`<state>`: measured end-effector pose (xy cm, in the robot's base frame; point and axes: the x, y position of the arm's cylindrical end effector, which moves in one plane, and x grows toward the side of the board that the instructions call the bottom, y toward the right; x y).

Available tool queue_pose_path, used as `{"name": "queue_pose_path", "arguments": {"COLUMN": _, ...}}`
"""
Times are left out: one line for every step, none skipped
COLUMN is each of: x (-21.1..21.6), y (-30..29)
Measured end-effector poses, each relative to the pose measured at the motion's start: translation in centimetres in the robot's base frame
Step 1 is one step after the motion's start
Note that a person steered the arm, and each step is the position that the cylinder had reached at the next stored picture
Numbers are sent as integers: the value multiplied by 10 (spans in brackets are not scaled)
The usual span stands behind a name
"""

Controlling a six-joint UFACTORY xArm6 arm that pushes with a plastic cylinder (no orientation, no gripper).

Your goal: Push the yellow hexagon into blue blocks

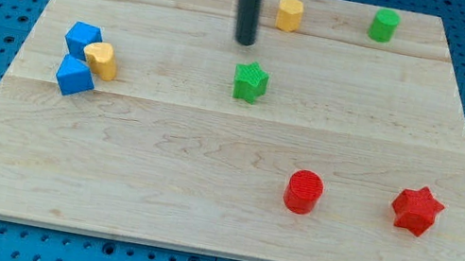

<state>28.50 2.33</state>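
Observation:
The yellow hexagon [290, 13] sits near the view's top, right of centre. Two blue blocks lie at the view's left: a blue cube [83, 38] and, below it, a blue block [75, 76]. A yellow heart-shaped block [102, 60] sits between them on their right side, touching both. My tip [245, 42] is just left of and slightly below the yellow hexagon, a small gap apart from it, and above the green star [250, 82].
A green cylinder sits at the top right. A red cylinder [303, 191] and a red star [416, 209] lie at the lower right. The wooden board [197, 220] rests on a blue pegboard.

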Motion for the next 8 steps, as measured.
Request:
{"name": "queue_pose_path", "arguments": {"x": -17, "y": 81}}
{"name": "queue_pose_path", "arguments": {"x": -33, "y": 107}}
{"name": "queue_pose_path", "arguments": {"x": -46, "y": 56}}
{"name": "queue_pose_path", "arguments": {"x": -48, "y": -2}}
{"name": "queue_pose_path", "arguments": {"x": -65, "y": -23}}
{"name": "queue_pose_path", "arguments": {"x": -52, "y": -78}}
{"name": "queue_pose_path", "arguments": {"x": -34, "y": -149}}
{"name": "queue_pose_path", "arguments": {"x": 3, "y": -164}}
